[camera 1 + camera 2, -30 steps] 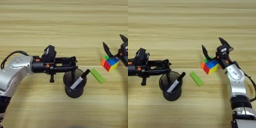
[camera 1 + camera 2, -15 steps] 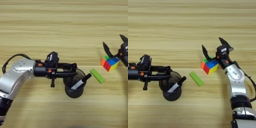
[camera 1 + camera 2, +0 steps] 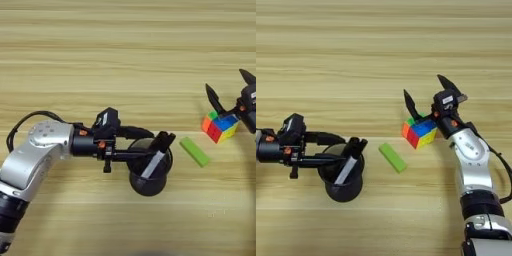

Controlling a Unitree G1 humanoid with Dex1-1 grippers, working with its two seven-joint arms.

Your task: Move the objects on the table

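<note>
Cup, block and cube across the tabletop

Fingers of my left end effector (image 3: pixel 145 145) reach over the rim of the black mesh cup (image 3: pixel 148 183), one on each side of the pen (image 3: pixel 156 159) leaning inside; I cannot tell whether they grip it. Just right lies the green block (image 3: pixel 392 157). Beyond it, my right end effector (image 3: pixel 428 97) is spread wide above the puzzle cube (image 3: pixel 419 132) on the tabletop (image 3: pixel 125 60).

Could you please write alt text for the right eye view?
The left hand reaches over a black mesh cup holding a marker; the open right hand is above a puzzle cube, beside a green block.
</note>
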